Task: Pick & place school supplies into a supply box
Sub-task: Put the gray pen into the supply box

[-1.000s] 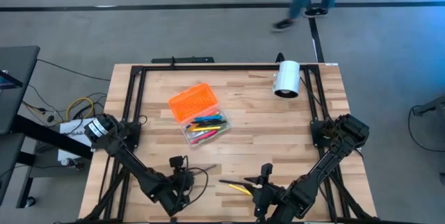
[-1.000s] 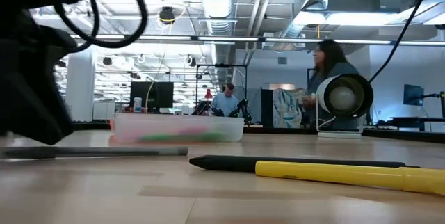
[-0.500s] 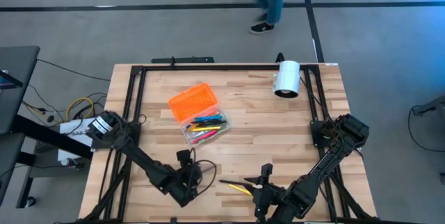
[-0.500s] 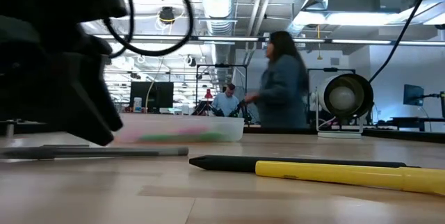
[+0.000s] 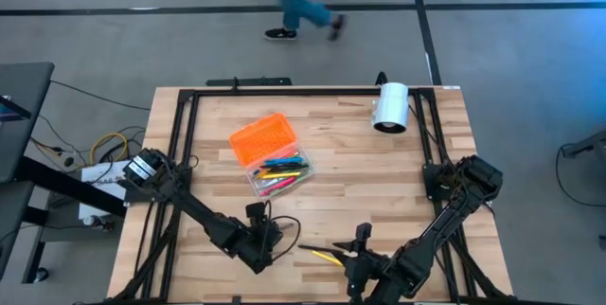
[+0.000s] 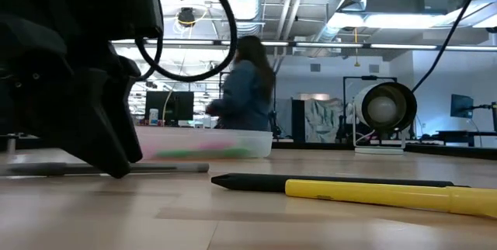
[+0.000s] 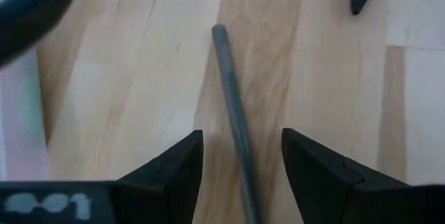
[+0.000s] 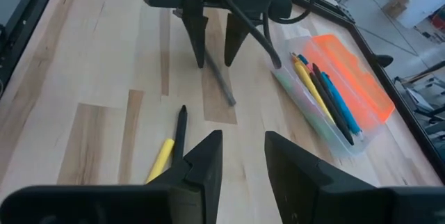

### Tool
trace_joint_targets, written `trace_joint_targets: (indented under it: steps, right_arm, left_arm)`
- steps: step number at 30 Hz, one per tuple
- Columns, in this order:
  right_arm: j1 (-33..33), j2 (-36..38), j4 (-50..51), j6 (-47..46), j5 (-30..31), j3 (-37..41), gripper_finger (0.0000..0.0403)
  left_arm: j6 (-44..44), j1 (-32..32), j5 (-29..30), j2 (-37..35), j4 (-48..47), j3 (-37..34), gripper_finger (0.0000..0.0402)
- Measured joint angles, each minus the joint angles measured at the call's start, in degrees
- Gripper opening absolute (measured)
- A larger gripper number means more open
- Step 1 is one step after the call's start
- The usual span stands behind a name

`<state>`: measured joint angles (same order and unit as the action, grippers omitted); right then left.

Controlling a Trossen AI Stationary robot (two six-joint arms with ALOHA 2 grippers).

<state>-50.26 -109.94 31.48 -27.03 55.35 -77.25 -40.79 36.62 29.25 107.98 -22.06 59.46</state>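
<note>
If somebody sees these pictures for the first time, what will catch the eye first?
Probably the supply box, its bright orange lid open beside a clear base full of coloured pens, left of the table's middle. Next, near the front edge, the left gripper stands open astride a grey pencil, with a yellow and black pen close by.

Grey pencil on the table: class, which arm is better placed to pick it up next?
The left. The left gripper is open and straddles the grey pencil, while the right gripper waits beside the yellow pen.
</note>
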Motion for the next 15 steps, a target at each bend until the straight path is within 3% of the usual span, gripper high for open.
trace_joint_targets:
  steps: [8,15]
  right_arm:
    - [0.1,0.0,0.0,0.0,0.0,0.0,0.0102]
    - [0.1,0.0,0.0,0.0,0.0,0.0,0.0102]
  left_arm:
    - [-3.1,0.0,-0.4,0.0,-2.6,0.1,0.0177]
    - [-3.5,-0.7,-5.1,-0.2,-2.5,0.2,0.0107]
